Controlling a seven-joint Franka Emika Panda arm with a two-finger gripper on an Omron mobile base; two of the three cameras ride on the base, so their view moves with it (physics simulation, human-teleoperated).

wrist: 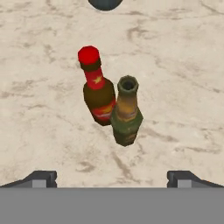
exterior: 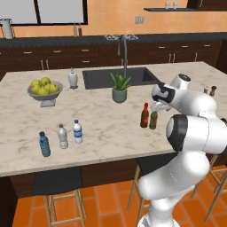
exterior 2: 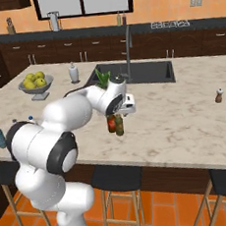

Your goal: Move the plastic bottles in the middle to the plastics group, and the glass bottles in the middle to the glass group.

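- Two slim glass bottles stand upright on the counter right under my hand: the red-brown bottle with its red top and the olive-brown bottle, touching or nearly so in the hand view.
- My gripper hangs above them with fingers spread as wide as they go, holding nothing.
- From the left base view I also see the labelled plastic bottle just beside the grey-clear bottle, with the blue bottle near them.
- From the right base view the two tiny bottles sit close together, far along the marble counter.
- Further back are a fruit bowl, a potted plant, the sink and dark cabinets.
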